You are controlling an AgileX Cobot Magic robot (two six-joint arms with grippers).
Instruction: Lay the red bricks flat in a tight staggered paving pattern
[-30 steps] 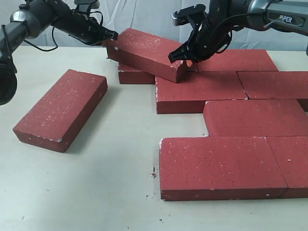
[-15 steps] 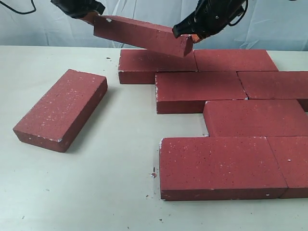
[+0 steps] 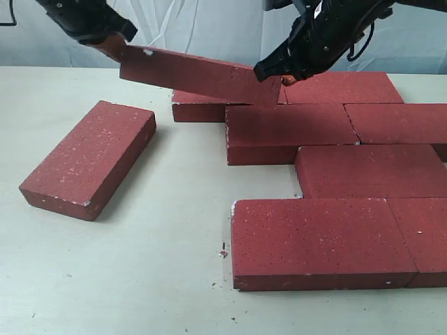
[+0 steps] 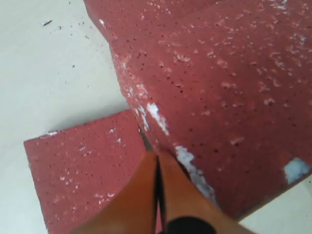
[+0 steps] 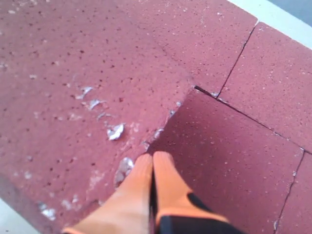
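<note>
Nine red bricks [image 3: 290, 132]; left fingers [image 4: 139, 195] and right fingers [image 5: 132, 192], both clenched, brace one aloft.

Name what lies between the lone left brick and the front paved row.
Nothing but bare table with a few tiny specks; the exterior view shows it.

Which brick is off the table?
The tilted brick at the back, raised between the left fingers and the right fingers; the other bricks lie flat.
</note>
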